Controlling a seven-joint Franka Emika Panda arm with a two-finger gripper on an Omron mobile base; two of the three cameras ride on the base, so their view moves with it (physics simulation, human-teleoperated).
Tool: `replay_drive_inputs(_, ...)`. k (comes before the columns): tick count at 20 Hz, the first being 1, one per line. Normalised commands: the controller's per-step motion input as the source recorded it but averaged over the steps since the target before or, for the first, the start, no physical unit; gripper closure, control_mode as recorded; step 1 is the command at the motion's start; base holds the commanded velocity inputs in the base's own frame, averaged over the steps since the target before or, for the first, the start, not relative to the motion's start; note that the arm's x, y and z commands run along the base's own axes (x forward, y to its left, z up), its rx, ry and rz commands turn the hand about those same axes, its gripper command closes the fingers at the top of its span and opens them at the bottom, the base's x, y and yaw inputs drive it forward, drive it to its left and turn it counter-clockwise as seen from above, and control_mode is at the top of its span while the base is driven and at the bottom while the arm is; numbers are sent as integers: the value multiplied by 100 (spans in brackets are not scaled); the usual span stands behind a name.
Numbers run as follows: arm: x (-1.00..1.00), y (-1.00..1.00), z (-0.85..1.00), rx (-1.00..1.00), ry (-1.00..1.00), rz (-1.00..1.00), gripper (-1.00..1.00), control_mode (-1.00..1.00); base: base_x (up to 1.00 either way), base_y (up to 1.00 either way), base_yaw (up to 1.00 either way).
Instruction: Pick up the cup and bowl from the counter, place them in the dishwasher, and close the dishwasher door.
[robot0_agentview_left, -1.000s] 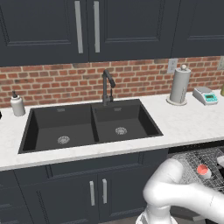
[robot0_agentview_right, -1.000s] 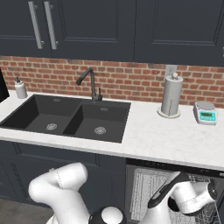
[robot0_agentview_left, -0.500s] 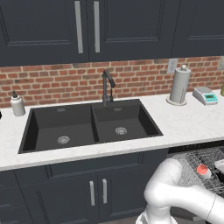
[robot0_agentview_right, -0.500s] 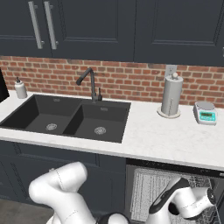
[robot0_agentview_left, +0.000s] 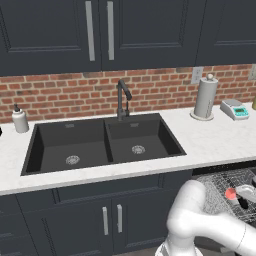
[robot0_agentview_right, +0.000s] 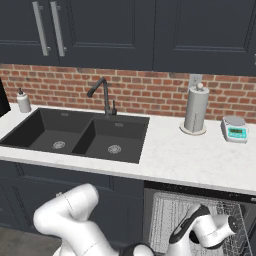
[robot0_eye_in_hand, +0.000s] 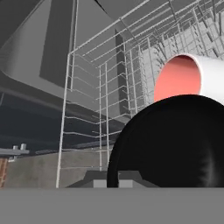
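The fingers (robot0_eye_in_hand: 112, 179) are closed on the rim of the black bowl (robot0_eye_in_hand: 168, 142), which sits right in front of the hand camera and hangs over the wire rack (robot0_eye_in_hand: 100, 100) of the open dishwasher (robot0_agentview_right: 200, 210). Just beyond the bowl, inside the rack, lies the cup (robot0_eye_in_hand: 183, 76), tipped so its coral inside faces the camera; from the left base camera it shows as a red spot (robot0_agentview_left: 230, 193) in the rack.

So 1 of the 2 dishes looks to be in already, and the step in hand is likely setting the bowl down. To do it well, lower the bowl onto a bare stretch of rack on the near side of the cup, not onto the cup, and let go only once the bowl rests on the wires. Then lift straight out so nothing snags.

Beyond the rack, the counter (robot0_agentview_right: 190, 155) carries the sink (robot0_agentview_right: 75, 132).
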Motion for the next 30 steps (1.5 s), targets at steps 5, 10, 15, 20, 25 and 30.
replay_drive_inputs(5, 19, -3, -20, 0, 0, 0, 100, -100, 0, 0, 0)
replay_drive_inputs(10, 16, -6, -37, 0, 0, 0, 100, -100, 0, 0, 0)
replay_drive_inputs(15, 1, -2, -53, 0, 0, 0, 100, -100, 0, 0, 0)
replay_drive_inputs(20, 0, 0, -19, 0, 1, 0, 100, -100, 0, 0, 0)
replay_drive_inputs(25, 0, 0, 0, 0, 0, 0, -100, -100, 0, 0, 0)
replay_drive_inputs(30, 0, 0, 0, 0, 0, 0, -100, -100, 0, 0, 0)
